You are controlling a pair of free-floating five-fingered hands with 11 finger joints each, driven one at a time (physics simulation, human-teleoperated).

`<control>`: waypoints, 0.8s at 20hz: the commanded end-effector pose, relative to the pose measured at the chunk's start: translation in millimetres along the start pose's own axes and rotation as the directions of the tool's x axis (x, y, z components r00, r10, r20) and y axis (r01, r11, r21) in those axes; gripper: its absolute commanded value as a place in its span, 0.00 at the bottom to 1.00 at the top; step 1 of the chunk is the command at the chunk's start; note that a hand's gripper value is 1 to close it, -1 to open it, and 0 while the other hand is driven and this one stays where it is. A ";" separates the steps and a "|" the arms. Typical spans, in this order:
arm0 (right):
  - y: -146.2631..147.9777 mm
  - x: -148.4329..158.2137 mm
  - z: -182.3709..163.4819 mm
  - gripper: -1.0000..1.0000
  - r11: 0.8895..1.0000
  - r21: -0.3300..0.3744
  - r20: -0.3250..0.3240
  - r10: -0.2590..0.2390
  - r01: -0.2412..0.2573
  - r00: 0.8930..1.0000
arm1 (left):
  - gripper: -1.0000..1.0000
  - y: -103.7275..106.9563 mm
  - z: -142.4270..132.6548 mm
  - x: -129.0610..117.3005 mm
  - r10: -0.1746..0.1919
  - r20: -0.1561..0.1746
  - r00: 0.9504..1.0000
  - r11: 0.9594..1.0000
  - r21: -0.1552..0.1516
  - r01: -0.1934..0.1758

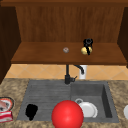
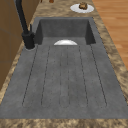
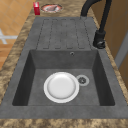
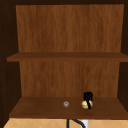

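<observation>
Right robot hand curls its fingers round a yellow ball on the shelf.

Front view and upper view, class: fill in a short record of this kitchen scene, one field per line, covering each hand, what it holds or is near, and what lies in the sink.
right hand: on the lower cabinet shelf, fingers curled round a yellow ball
left hand: over the draining board
shelf, other: small grey object
sink basin: white plate
foreground: red ball
</observation>
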 end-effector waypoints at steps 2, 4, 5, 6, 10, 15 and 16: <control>1.2 5.9 -7.7 1.00 1.000 0.013 -0.012 0.018 -0.018 1.000 | 0.50 0.0 0.0 0.0 0.000 0.000 1.000 1.000 0.000 0.000; -2.1 9.9 -5.8 1.00 0.999 -0.022 -0.015 0.035 -0.035 0.999 | 0.50 0.0 0.0 0.0 0.000 0.000 1.000 1.000 0.000 0.000; -0.6 12.4 -6.6 1.00 0.999 -0.022 -0.015 0.046 -0.046 0.999 | 0.50 0.0 0.0 0.0 0.000 0.000 1.000 1.000 0.000 0.000; 3.5 5.2 3.8 1.00 0.999 -0.051 -0.018 0.008 -0.009 1.000 | 0.50 0.0 0.0 0.0 0.000 0.000 1.000 1.000 0.000 0.000; 0.8 -9.5 13.3 1.00 0.992 -0.126 -0.015 -0.013 0.011 1.000 | 0.50 0.0 0.0 0.0 0.000 0.000 1.000 1.000 0.000 0.000; -8.0 -15.2 43.8 1.00 0.998 -0.055 0.014 -0.034 0.035 0.999 | 0.50 0.0 0.0 0.0 0.000 0.000 1.000 1.000 0.000 0.000; -8.9 -14.9 50.8 1.00 0.998 -0.045 0.013 -0.033 0.034 0.999 | 0.50 0.0 0.0 0.0 0.000 0.000 1.000 1.000 0.000 0.000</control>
